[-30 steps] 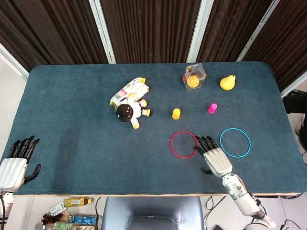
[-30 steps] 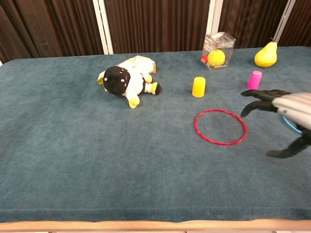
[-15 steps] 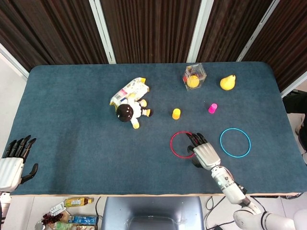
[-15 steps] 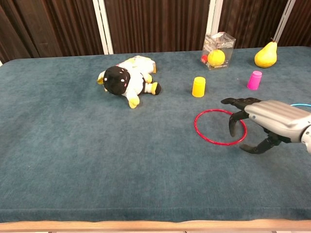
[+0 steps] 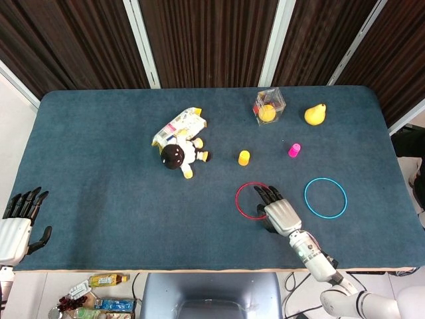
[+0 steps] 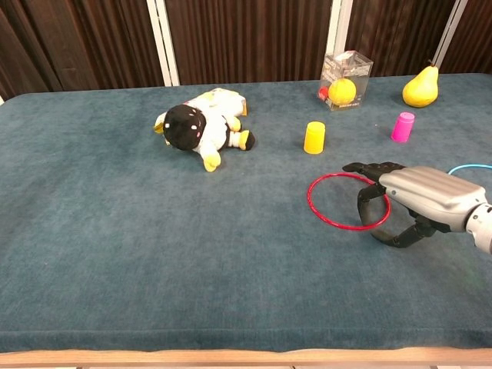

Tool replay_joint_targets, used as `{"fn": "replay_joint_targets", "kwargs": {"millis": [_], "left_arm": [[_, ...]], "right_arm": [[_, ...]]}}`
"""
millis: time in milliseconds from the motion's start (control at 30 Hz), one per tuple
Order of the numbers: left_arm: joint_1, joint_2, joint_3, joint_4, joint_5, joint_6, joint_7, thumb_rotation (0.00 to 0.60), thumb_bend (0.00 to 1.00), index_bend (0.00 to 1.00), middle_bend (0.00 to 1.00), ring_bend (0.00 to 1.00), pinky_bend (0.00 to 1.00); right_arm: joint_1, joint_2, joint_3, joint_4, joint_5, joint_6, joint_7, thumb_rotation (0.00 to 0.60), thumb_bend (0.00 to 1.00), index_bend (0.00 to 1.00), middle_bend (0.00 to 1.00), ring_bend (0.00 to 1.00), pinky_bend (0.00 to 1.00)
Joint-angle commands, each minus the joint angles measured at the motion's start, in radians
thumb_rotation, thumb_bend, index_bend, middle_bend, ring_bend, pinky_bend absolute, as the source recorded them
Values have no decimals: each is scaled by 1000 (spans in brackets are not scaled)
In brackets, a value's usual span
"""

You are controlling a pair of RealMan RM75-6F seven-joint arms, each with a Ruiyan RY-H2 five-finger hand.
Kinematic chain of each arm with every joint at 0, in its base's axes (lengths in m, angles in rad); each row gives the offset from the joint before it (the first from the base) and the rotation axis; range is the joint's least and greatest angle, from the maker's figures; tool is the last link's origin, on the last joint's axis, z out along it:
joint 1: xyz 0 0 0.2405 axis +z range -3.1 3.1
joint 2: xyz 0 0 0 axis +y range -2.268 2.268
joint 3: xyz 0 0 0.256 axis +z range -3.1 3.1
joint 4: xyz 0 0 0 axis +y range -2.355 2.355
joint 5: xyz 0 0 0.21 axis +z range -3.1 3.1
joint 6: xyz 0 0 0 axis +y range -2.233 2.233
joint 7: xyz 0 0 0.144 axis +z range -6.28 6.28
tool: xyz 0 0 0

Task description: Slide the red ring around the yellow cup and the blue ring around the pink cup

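Fingers straight and spread mark the left hand [image 5: 16, 226] at the near left corner of the table [image 5: 99, 179], holding nothing; only the head view shows it. Further right, toward the middle, a doll [image 5: 178, 155] lies on its side against a snack packet [image 5: 178, 125]. Right of the doll stands the yellow cup [image 5: 244, 157], and nearer than it the red ring [image 5: 255, 200] lies flat on the cloth, well apart from the cup. The right hand [image 5: 279, 211] reaches over the ring's right side, its fingers [image 6: 367, 198] curled down inside the hoop and its thumb outside the near rim; whether they touch the ring I cannot tell. Far behind, a clear box [image 5: 269, 105] holds a yellow ball. The pink cup [image 5: 294, 149] stands right of the yellow one. The blue ring [image 5: 325, 197] lies flat near it, apart. A yellow pear [image 5: 316, 114] sits far right.
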State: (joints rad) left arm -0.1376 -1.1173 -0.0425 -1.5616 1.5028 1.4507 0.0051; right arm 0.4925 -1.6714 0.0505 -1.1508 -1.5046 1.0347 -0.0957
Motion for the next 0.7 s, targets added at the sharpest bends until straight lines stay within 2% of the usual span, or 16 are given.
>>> {"fn": "replay_joint_targets", "kwargs": {"millis": [33, 233, 400, 700], "left_arm": [[0, 0, 0, 0, 0, 0, 0, 600, 416, 0, 0, 0, 25], [1, 1, 0, 0, 1, 3, -3, 600, 415, 0, 0, 0, 25], [4, 2, 0, 0, 4, 10, -3, 600, 417, 0, 0, 0, 24], [7, 6, 2, -1, 11, 17, -11, 600, 415, 0, 0, 0, 23]], "right_arm": [[2, -2, -2, 4, 0, 1, 1, 600, 466, 636, 30, 0, 0], [3, -5, -8, 5, 4, 5, -3, 600, 474, 648, 35, 0, 0], [3, -6, -13, 2, 8, 6, -11, 600, 520, 684, 43, 0, 0], [2, -7, -19, -6, 11, 15, -20, 600, 525, 719, 57, 0, 0]]}}
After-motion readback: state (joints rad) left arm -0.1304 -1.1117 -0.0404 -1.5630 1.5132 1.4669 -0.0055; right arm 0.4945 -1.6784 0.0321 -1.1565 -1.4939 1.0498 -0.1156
